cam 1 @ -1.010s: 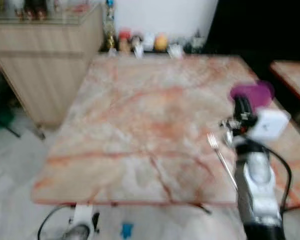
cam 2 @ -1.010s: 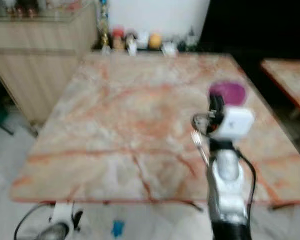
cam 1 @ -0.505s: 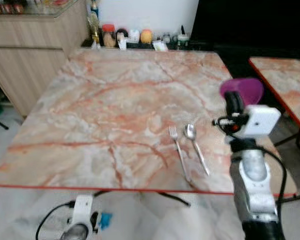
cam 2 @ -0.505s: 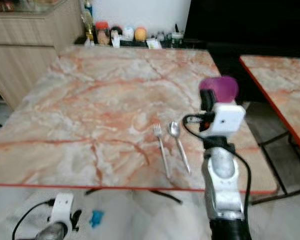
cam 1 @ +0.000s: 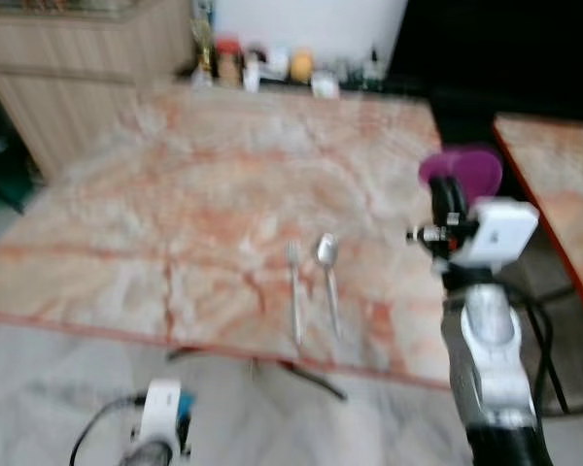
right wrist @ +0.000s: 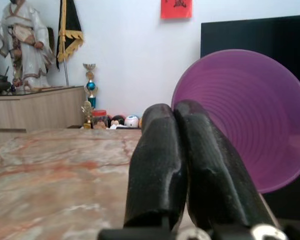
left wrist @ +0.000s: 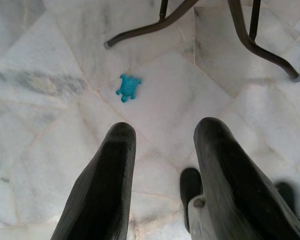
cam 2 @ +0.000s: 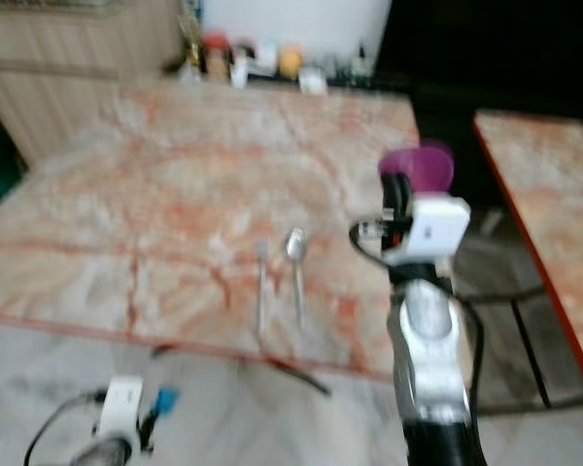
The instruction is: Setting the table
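I see a marbled table with a fork and spoon side by side near its front edge; my right gripper pinches a purple bowl above the table's right side, my left gripper hangs spread over the floor

I can read no text anywhere; the red paper on the wall bears a black mark too cropped to read.

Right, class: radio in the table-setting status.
Right hand shut on purple bowl, above table edge. Left hand open, idle. Fork and spoon placed.
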Motion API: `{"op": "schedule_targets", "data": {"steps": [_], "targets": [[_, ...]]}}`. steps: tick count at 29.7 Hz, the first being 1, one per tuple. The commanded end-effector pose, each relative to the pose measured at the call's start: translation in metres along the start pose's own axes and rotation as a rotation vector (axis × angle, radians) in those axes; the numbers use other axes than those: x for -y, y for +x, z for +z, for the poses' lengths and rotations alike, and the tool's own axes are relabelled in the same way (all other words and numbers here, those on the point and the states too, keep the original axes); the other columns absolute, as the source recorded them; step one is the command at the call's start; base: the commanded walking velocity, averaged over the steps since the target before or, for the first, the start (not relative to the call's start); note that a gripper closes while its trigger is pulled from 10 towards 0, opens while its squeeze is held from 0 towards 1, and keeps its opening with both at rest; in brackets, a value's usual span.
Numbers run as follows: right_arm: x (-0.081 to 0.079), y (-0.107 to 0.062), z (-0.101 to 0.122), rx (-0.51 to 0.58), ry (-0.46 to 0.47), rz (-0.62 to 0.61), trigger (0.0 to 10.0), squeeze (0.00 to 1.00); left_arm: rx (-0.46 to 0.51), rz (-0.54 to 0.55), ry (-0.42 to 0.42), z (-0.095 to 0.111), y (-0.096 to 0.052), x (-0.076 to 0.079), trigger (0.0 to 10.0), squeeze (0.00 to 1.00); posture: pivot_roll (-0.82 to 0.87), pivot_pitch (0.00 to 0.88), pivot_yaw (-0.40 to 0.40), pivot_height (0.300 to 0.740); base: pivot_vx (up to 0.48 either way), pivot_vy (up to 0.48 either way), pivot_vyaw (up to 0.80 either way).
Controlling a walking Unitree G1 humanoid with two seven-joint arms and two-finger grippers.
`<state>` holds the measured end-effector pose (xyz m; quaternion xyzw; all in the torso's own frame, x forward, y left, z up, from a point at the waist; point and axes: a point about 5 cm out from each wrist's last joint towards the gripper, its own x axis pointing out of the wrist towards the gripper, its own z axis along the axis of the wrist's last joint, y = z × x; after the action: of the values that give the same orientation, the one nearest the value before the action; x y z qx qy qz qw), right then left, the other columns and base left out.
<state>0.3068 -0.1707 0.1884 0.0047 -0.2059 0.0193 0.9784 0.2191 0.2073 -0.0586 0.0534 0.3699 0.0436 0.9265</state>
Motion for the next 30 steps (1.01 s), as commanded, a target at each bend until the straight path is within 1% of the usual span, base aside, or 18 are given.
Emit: {"op": "schedule_targets", "data": {"steps": [1, 14, 30], "targets": [[0.0081, -0.0008, -0.0001, -0.005, -0.007, -0.028, 10.0, 0.0, -0.015, -0.011, -0.004, -0.003, -0.0005, 0.0044, 10.0, 0.0, 0.0, 0.045, -0.014, 0.74, 0.0, -0.368, 0.0], [0.0114, -0.0005, 0.0002, -0.008, 0.001, -0.043, 10.0, 0.0, -0.022, -0.013, -0.005, -0.0051, -0.0009, 0.0048, 10.0, 0.0, -0.01, 0.043, -0.013, 0.74, 0.0, -0.371, 0.0], [0.01, 0.0005, -0.0003, -0.006, 0.001, -0.045, 10.0, 0.0, -0.026, -0.014, -0.003, -0.006, -0.0011, 0.0047, 10.0, 0.0, -0.02, 0.028, -0.015, 0.74, 0.0, -0.37, 0.0]]}}
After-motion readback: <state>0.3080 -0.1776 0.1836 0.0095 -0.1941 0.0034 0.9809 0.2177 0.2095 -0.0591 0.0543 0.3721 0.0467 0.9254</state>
